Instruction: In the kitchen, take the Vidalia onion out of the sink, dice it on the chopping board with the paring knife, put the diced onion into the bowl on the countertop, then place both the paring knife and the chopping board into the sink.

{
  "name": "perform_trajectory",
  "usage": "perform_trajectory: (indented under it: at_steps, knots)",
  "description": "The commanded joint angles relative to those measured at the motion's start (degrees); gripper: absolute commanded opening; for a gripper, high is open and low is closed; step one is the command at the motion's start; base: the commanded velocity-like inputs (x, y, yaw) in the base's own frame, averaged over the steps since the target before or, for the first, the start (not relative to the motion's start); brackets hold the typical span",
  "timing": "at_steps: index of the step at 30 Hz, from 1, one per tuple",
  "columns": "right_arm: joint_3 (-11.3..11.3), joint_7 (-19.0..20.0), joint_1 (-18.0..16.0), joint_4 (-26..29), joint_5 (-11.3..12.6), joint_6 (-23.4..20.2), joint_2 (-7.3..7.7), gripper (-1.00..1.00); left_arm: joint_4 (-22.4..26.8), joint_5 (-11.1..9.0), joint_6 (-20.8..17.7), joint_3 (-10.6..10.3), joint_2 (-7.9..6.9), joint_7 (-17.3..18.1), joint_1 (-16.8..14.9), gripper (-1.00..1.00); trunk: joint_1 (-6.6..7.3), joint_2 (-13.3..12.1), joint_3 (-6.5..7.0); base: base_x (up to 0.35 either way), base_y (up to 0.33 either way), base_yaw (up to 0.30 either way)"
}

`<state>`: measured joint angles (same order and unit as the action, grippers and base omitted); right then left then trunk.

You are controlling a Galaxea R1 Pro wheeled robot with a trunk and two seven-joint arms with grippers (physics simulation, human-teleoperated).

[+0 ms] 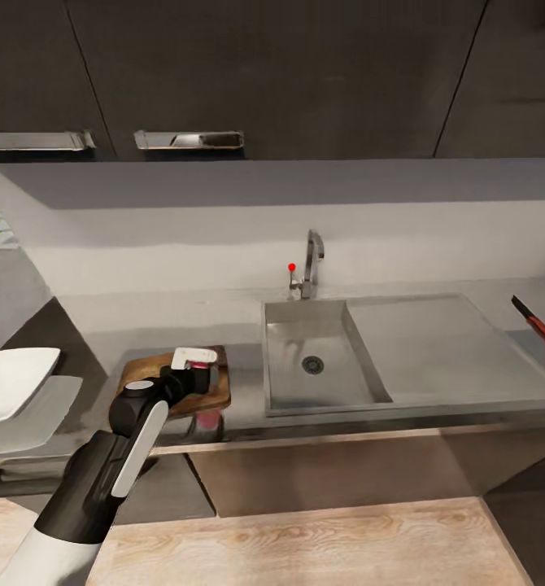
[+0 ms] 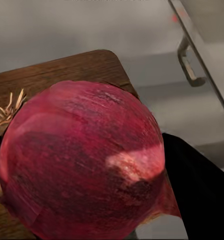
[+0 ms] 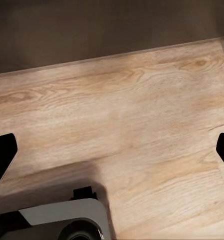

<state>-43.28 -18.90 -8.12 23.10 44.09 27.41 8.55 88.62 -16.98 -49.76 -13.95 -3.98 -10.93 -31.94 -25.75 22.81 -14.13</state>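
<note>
In the head view, the left end effector hovered over the chopping board on the worktop, left of the sink. The bowl sat further left; the paring knife lay far right.

The left wrist view showed the Vidalia onion grasped between dark fingers above the board.

In the right wrist view, the right end effector was spread wide over wooden floor.
</note>
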Motion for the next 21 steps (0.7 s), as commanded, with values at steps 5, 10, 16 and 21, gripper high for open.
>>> perform_trajectory:
  at_steps: [5,10,16,21]
  knots:
    - [-0.5,-0.4,-0.1,0.1,0.4,0.2,0.06,1.00,0.0,-0.6,-0.2,-0.1,-0.05,-0.6,-0.1,-1.00,-0.03,0.1,0.34,-0.011,0.300,0.000]
    - [-0.5,-0.4,-0.1,0.1,0.4,0.2,0.06,1.00,0.1,-0.6,-0.2,-0.4,0.00,-0.6,-0.1,-1.00,-0.03,0.1,0.78,-0.001,0.300,0.000]
    - [-0.5,-0.4,-0.1,0.1,0.4,0.2,0.06,1.00,-0.1,-0.6,-0.2,-0.5,0.03,-0.6,-0.1,-1.00,-0.03,0.1,1.01,0.000,0.101,0.000]
    - [-0.5,-0.4,-0.1,0.1,0.4,0.2,0.06,1.00,-0.1,-0.6,-0.2,-0.4,0.00,-0.6,-0.1,-1.00,-0.03,0.1,0.97,0.000,0.010,0.000]
